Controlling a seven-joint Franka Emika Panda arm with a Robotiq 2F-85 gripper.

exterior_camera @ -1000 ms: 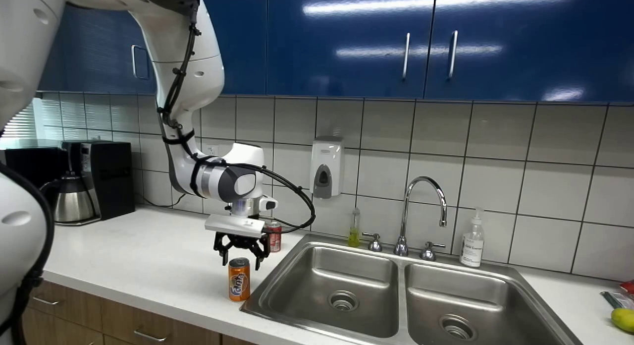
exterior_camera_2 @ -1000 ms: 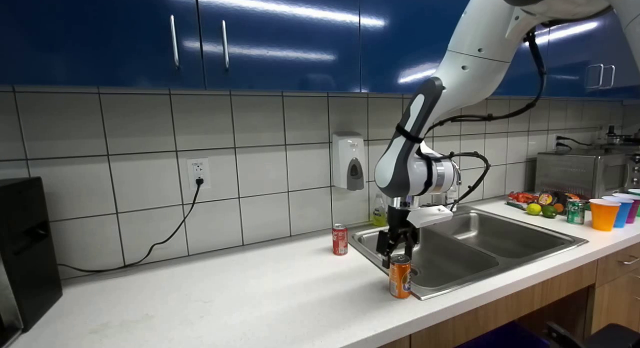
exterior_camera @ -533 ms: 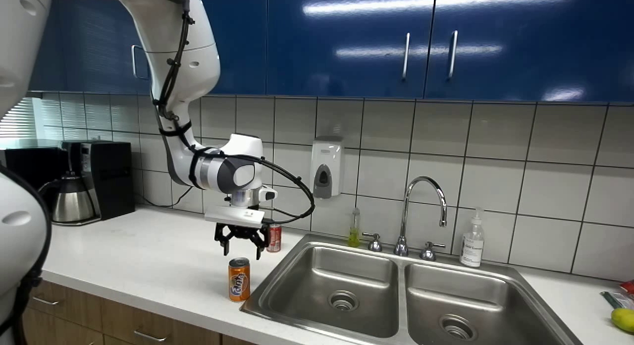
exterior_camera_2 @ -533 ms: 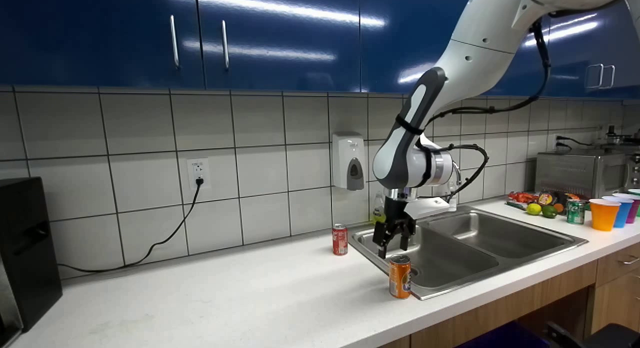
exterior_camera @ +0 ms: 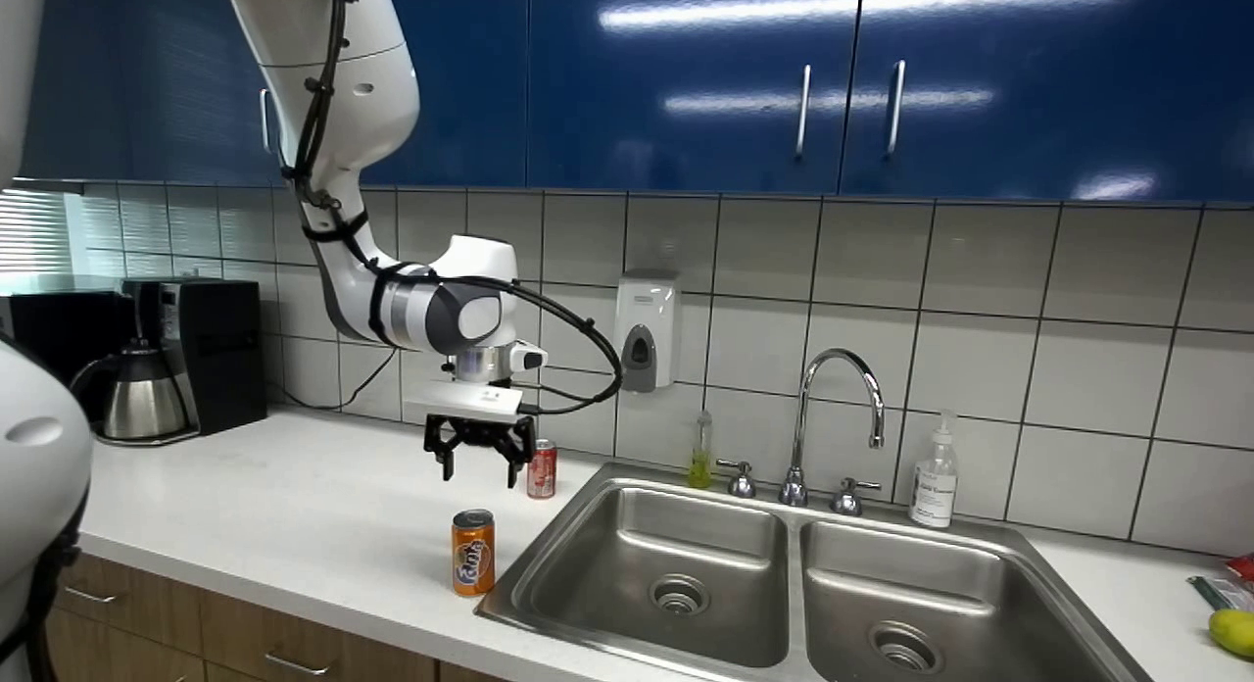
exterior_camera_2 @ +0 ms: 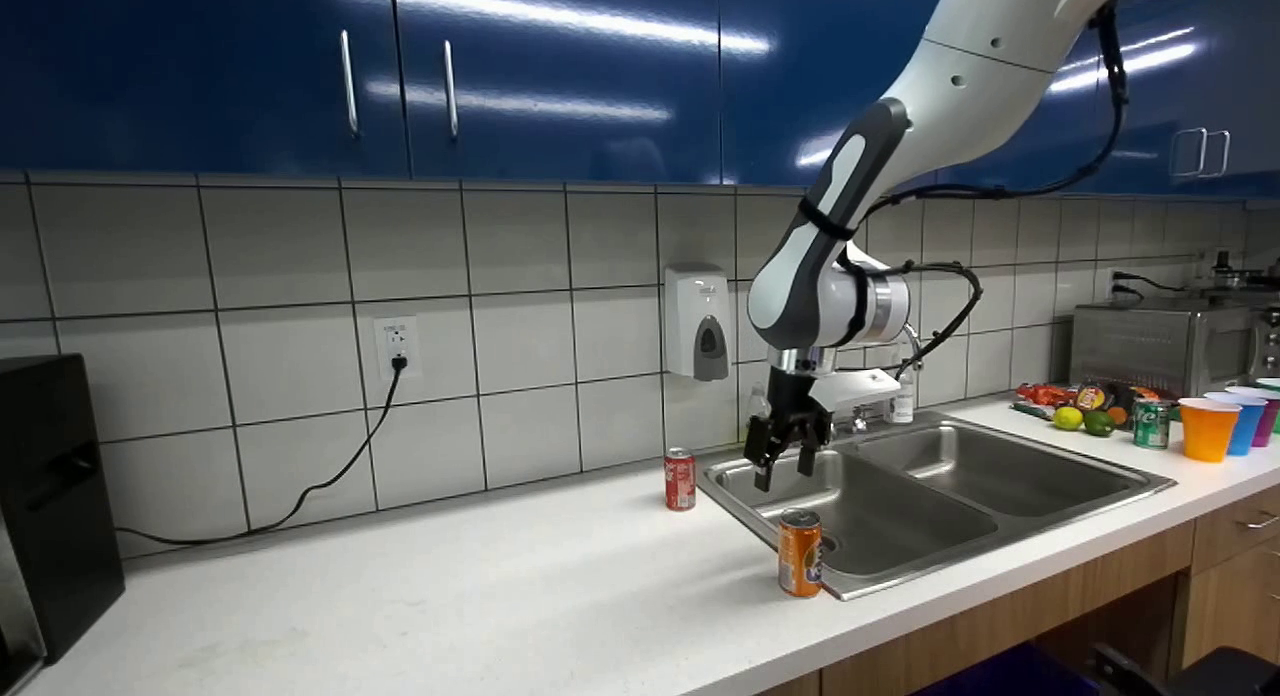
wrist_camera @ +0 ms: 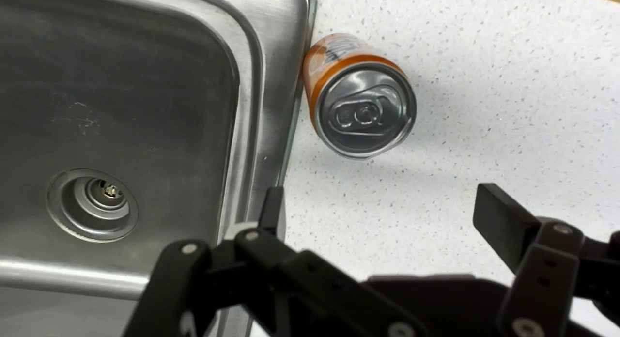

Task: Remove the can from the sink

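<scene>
The orange can (wrist_camera: 362,102) stands upright on the white tabletop (wrist_camera: 484,109), upper centre in the wrist view, just beside the sink (wrist_camera: 278,85) at left. In an exterior view, the gripper (exterior_camera: 480,480) hangs left of centre, higher than the can and apart from it, fingers spread wide.

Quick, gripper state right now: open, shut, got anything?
Gripper: open, holding nothing; the orange can stands on the counter, not touching it.
</scene>
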